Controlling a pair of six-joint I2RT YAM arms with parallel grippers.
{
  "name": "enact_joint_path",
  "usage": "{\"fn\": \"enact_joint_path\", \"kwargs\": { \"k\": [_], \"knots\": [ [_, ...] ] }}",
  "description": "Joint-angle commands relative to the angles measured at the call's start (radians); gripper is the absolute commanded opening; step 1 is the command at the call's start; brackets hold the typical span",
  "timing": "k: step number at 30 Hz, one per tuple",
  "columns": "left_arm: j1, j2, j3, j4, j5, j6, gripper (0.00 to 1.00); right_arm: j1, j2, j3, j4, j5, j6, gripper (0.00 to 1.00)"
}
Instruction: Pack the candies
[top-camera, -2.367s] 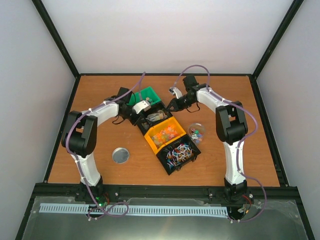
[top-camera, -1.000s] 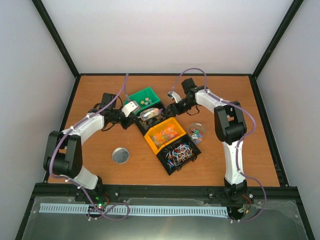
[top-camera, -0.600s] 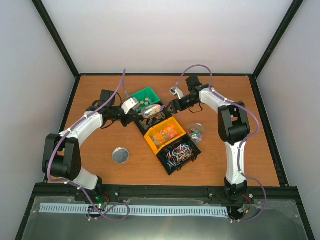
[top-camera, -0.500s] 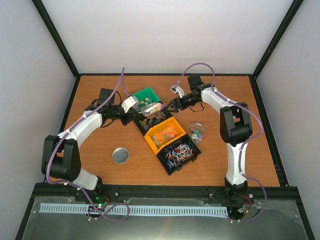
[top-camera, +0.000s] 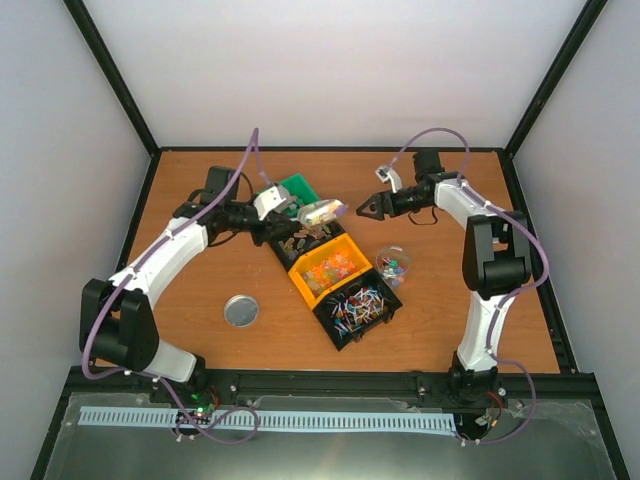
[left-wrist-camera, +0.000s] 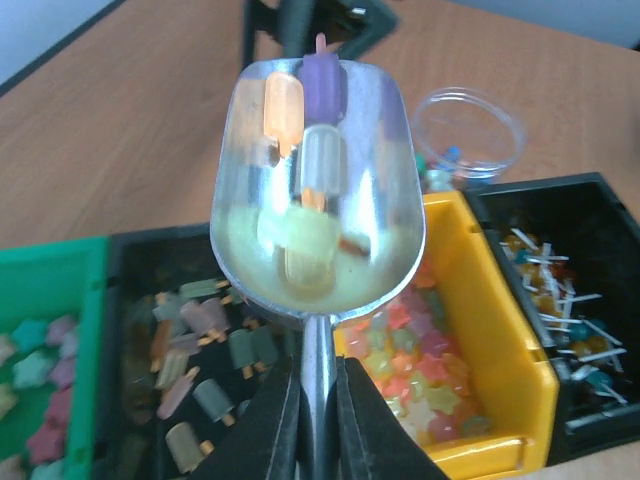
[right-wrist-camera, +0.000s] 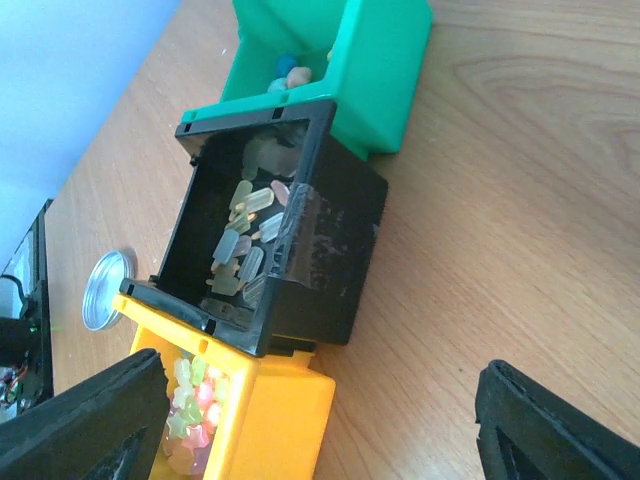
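My left gripper (left-wrist-camera: 318, 372) is shut on the handle of a small silver scoop (left-wrist-camera: 318, 190), held level above the bins. In its bowl lie several popsicle-shaped candies (left-wrist-camera: 303, 150) in orange, purple and pale yellow. From above, the scoop (top-camera: 322, 212) hangs over the back black bin (top-camera: 300, 242), with the left gripper (top-camera: 295, 208) just left of it. My right gripper (top-camera: 366, 209) is open and empty, to the right of the scoop, back of the clear jar (top-camera: 393, 265). In the right wrist view, its fingers (right-wrist-camera: 90, 420) stand wide apart over bare table beside the black bin (right-wrist-camera: 330, 250).
Four bins run diagonally: green (top-camera: 297, 187), black with popsicle sweets, yellow (top-camera: 312, 290) with star sweets, black (top-camera: 345, 336) with lollipops. The clear jar holding some sweets stands right of the yellow bin. A round silver lid (top-camera: 241, 310) lies on the table to the left.
The left gripper has lifted the loaded scoop out of the black bin and raised it above the bins. The right gripper has drawn away to the right and opened wider.
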Motion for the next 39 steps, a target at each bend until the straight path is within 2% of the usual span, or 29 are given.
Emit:
{"fn": "enact_joint_path", "kwargs": {
  "k": [1,9,26,39],
  "knots": [
    [-0.073,-0.032,0.061,-0.089,0.054,0.099,0.01,-0.036,-0.062,-0.019,0.044,-0.019,0.035,0.84],
    [-0.197,0.051,0.147,-0.213,0.023,0.166,0.01,-0.09,-0.111,-0.094,0.07,-0.008,0.053,0.88],
    [-0.377,0.368,0.563,-0.579,-0.21,0.223,0.01,-0.176,-0.167,-0.221,0.144,-0.007,0.094,0.93],
    [-0.446,0.571,0.898,-0.856,-0.366,0.223,0.01,-0.223,-0.186,-0.282,0.185,-0.024,0.095,0.94]
  ]
}}
